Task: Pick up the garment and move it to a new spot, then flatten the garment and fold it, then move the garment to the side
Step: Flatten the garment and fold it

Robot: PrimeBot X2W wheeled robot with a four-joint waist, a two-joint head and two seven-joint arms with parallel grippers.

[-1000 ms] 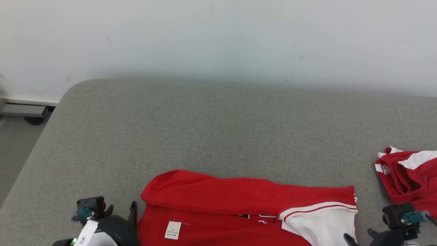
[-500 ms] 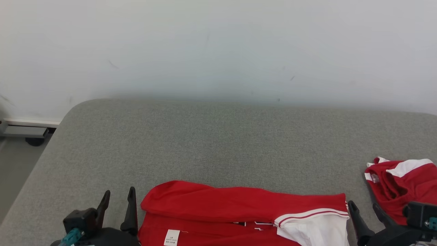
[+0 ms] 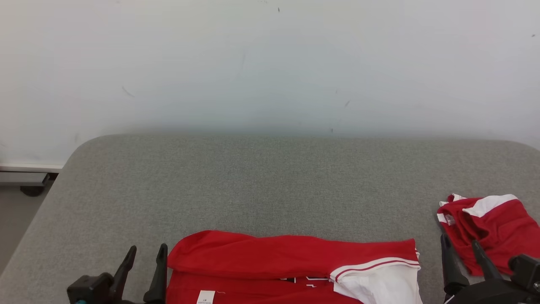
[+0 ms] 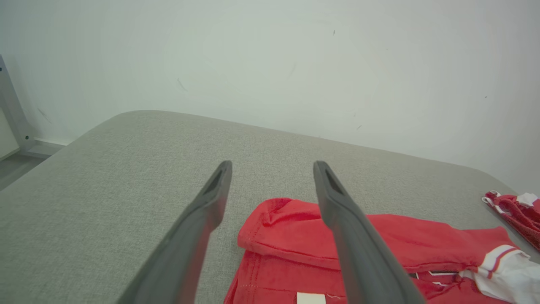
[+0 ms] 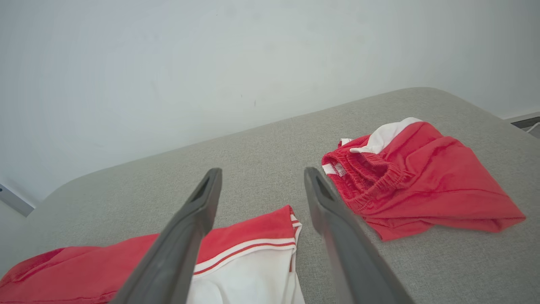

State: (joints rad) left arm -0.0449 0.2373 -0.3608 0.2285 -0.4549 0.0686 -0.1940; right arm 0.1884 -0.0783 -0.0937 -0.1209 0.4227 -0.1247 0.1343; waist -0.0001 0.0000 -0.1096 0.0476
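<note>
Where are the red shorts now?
In the head view the red shorts lie on the cushion, far right, by the right gripper, apart from the red shirt.

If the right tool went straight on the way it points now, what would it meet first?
Probably bare gray padded surface, in the gap between the red shirt and the crumpled red shorts; neither garment lies in that line. Depth is unclear: the right tool might instead skim on to the wall.
</note>
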